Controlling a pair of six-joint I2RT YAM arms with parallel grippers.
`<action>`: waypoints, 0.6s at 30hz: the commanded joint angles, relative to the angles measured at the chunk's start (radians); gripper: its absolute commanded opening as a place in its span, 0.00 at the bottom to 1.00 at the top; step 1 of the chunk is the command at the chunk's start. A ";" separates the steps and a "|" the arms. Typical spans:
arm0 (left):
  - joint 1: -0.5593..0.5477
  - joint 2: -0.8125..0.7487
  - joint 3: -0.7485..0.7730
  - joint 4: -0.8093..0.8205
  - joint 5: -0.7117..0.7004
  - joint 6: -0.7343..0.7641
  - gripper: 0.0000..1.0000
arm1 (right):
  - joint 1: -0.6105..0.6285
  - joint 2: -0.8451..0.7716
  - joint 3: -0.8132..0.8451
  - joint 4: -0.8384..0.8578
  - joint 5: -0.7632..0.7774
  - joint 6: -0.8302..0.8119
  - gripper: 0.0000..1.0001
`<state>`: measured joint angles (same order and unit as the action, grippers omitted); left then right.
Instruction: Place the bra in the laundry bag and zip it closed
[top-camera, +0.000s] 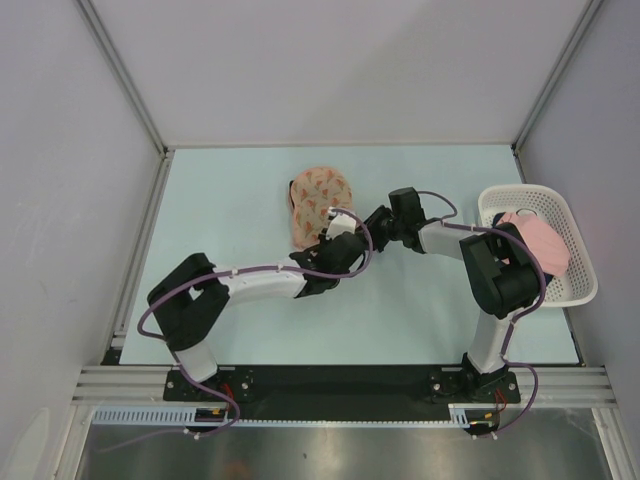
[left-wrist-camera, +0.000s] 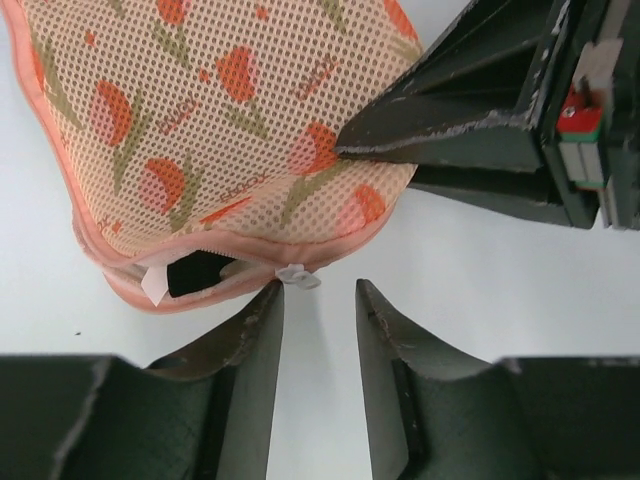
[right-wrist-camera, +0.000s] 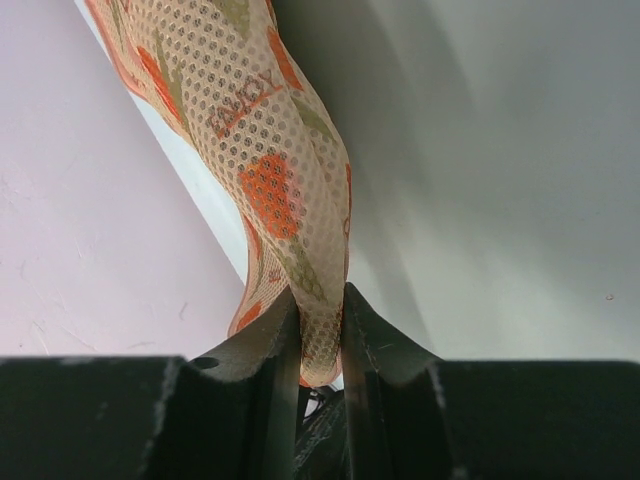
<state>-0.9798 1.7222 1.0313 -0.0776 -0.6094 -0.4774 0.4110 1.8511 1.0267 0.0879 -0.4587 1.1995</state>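
The oval peach mesh laundry bag (top-camera: 318, 200) with orange tulip print lies on the pale bench (top-camera: 220, 210), centre-far. The right pincer (right-wrist-camera: 320, 305) is pressed together on its right rim, seemingly to anchor it. The left pincer (left-wrist-camera: 318, 290), spread, hovers by the white zip pull (left-wrist-camera: 298, 277). A long gap is not yet zipped. The black inside is probably the bra (left-wrist-camera: 190, 272).

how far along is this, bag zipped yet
Done: bra seems inside, showing dark through the gap in the laundry bag. In hand: right hand pinches the bag's edge; left hand, open, sits at the zip pull. Left: closing that long gap.
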 joint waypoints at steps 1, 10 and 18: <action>0.004 0.016 0.061 -0.016 -0.049 0.016 0.36 | 0.005 -0.047 -0.001 0.029 -0.008 0.009 0.25; 0.044 0.028 0.079 -0.044 -0.027 0.019 0.20 | 0.006 -0.049 -0.002 0.038 -0.015 0.017 0.25; 0.047 0.021 0.089 -0.091 -0.073 0.016 0.00 | 0.011 -0.049 -0.008 0.044 -0.018 0.011 0.25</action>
<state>-0.9428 1.7435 1.0813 -0.1417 -0.6312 -0.4694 0.4160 1.8511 1.0267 0.1005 -0.4599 1.2049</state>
